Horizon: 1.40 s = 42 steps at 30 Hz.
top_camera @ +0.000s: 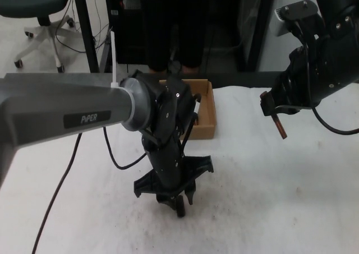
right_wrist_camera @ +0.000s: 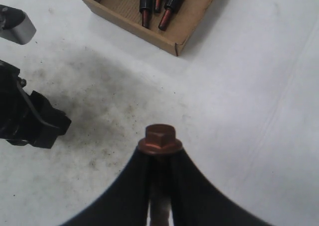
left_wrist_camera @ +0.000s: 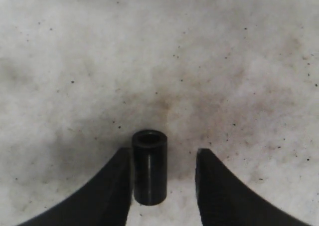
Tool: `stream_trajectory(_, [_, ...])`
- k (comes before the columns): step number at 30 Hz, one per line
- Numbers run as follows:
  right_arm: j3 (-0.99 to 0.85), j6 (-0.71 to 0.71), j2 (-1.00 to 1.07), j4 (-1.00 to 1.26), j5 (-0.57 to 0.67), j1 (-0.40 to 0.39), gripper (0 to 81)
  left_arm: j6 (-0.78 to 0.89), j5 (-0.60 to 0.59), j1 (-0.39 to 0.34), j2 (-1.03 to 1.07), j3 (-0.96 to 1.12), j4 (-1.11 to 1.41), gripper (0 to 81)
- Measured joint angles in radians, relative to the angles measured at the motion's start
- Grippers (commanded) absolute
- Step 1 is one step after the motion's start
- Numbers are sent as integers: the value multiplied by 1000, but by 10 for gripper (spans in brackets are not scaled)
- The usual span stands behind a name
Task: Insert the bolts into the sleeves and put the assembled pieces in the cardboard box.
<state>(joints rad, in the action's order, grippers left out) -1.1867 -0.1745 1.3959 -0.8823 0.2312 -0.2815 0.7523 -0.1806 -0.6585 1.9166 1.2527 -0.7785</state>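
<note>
A black sleeve stands upright on the white bench between the fingers of my left gripper. One finger touches it, the other stands off with a gap, so the gripper is open. In the high view this gripper points straight down at the bench, in front of the cardboard box. My right gripper is shut on a copper bolt, head outward. It hangs above the bench at the right, the bolt pointing down. The cardboard box holds several assembled pieces.
The white bench cover is stained dark around the left gripper. A black cable trails across the bench at the left. Behind the bench stand black frame legs and an office chair.
</note>
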Motion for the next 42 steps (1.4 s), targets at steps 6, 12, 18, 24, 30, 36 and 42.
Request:
stream_trajectory(6, [0, 0, 0, 0, 0, 0, 8, -4, -10, 0, 19, 0, -2, 381])
stream_trajectory(12, [0, 0, 0, 0, 0, 0, 8, -4, -16, 0, 27, 6, -11, 381])
stream_trajectory(18, [0, 0, 0, 0, 0, 0, 8, -5, -16, 0, 31, 6, -17, 196])
stream_trajectory(24, [0, 0, 0, 0, 0, 0, 8, -73, -18, 0, 31, 6, -17, 3])
stream_trajectory(30, [0, 4, 0, 0, 0, 4, 8, -171, -12, 4, 27, 6, -17, 3])
stream_trajectory(36, [0, 65, 0, 6, 0, 31, 8, -641, 267, 0, -72, -11, -18, 3])
stream_trajectory(42, [1, 126, 0, 60, 85, 67, 8, -775, 372, 0, -333, -149, 213, 3])
